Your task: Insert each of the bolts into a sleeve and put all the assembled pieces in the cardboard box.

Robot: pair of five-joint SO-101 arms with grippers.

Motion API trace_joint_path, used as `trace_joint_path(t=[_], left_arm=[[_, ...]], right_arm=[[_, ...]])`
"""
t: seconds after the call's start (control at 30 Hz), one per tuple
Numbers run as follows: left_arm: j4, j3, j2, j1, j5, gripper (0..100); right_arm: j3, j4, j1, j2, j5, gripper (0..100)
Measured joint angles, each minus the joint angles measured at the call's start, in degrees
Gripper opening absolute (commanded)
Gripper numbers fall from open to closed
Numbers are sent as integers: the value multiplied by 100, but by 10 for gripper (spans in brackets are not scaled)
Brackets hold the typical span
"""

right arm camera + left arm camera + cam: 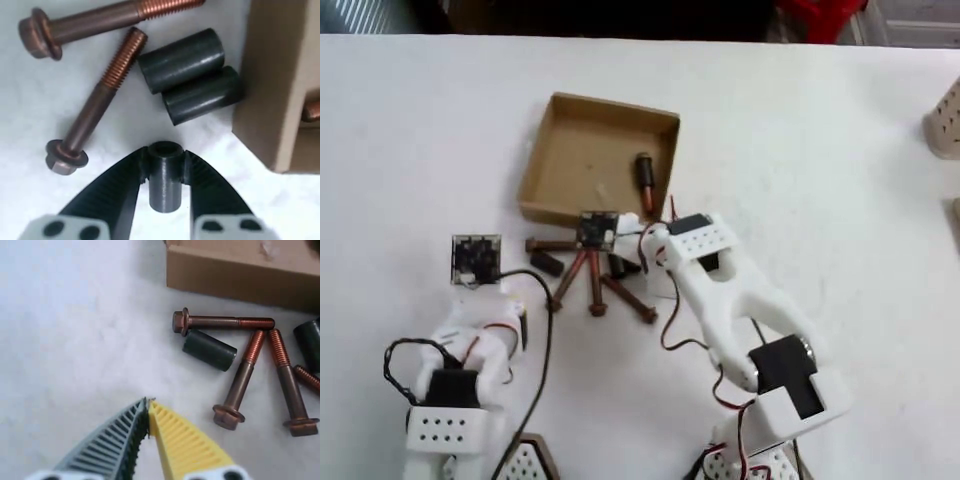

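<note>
**Right gripper** (165,159): its black fingers pinch a short dark cylindrical sleeve (165,184) across its wall, just outside the near wall of the brown open-topped cardboard box (272,85). The sleeve's long axis runs along the line of the fingers. Its open bore faces away from the wrist, toward two loose dark sleeves (182,59) that lie side by side and touching, one of them against the box wall.

**Left gripper** (148,409): the grey and yellow fingers are pressed together with nothing between them, over the bare white table (75,315), farther from the box than the bolts.

**Governing relation:** the held sleeve needs a bolt. Four copper-coloured flanged bolts (240,380) lie outside the box's near wall.
- Three are fanned, with threaded ends toward the box and heads away from it.
- The fourth lies along the wall.
- The heads of the fanned bolts point toward the robot's side of the table.

In my judgement the left arm, being free, is the one to fetch a bolt. It must first spread its fingers and take a shank crosswise.

**Views:**
- The right wrist view settles the grip and the bore direction.
- The left wrist view adds a further dark sleeve (210,350) lying beside the bolt that runs along the wall.
- The high view gives the box's contents: one dark-and-copper piece (644,175) lies inside, which I judge to be assembled.
</note>
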Motion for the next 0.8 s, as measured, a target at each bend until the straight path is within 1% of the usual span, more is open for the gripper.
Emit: trace_joint_path(t=[0.1,0.17,0.5,0.63,0.8], left_arm=[[0,0,0,0,0,25],[0,0,0,0,0,25],[0,0,0,0,0,26],[0,0,0,0,0,26],[0,0,0,0,0,26]], right_arm=[[26,0,9,0,0,164],[62,18,9,9,-18,180],[79,79,18,-44,-62,180],[88,484,97,-264,-18,176],[97,607,141,-229,264,116]])
